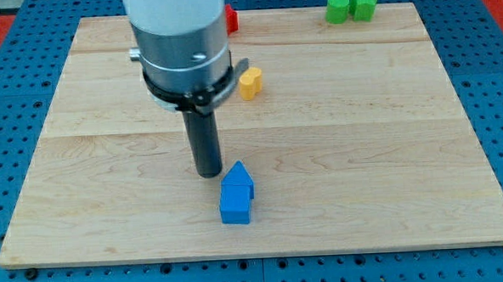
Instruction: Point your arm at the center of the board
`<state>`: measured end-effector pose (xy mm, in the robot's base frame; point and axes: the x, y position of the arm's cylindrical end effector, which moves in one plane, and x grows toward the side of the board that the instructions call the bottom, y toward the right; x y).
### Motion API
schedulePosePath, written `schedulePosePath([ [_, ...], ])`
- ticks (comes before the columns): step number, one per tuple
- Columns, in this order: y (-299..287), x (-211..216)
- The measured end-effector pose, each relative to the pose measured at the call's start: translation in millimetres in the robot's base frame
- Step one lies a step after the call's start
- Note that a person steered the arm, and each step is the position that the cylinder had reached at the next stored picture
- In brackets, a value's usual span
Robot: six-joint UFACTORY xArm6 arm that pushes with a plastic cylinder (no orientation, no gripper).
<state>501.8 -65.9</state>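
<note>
In the camera view, a wooden board (337,154) is seen lying on a blue surface (495,62). The arm (179,42) is seen entering from the view's top, ending in a straight dark rod. My tip (209,173) is set down on the board a little left of its middle. Nothing is held by the rod; it has no jaws to open or shut, and it is only a plain pushing end.

Just right of and below the tip, two blue blocks are found, a triangle pointing toward the view's top and a cube touching it just below. Whether the tip touches the triangle cannot be told; at most a sliver of board is seen between them.

A yellow block (250,82) is placed near the rod's collar, on its right. A red block (230,20) is partly hidden behind the arm at the top edge. Two green blocks (351,6) are set side by side, touching, at the top right.
</note>
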Motion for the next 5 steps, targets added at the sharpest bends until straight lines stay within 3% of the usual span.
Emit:
schedulePosePath([
  [3,-89,-73],
  [4,-78,-84],
  [5,-24,-77],
])
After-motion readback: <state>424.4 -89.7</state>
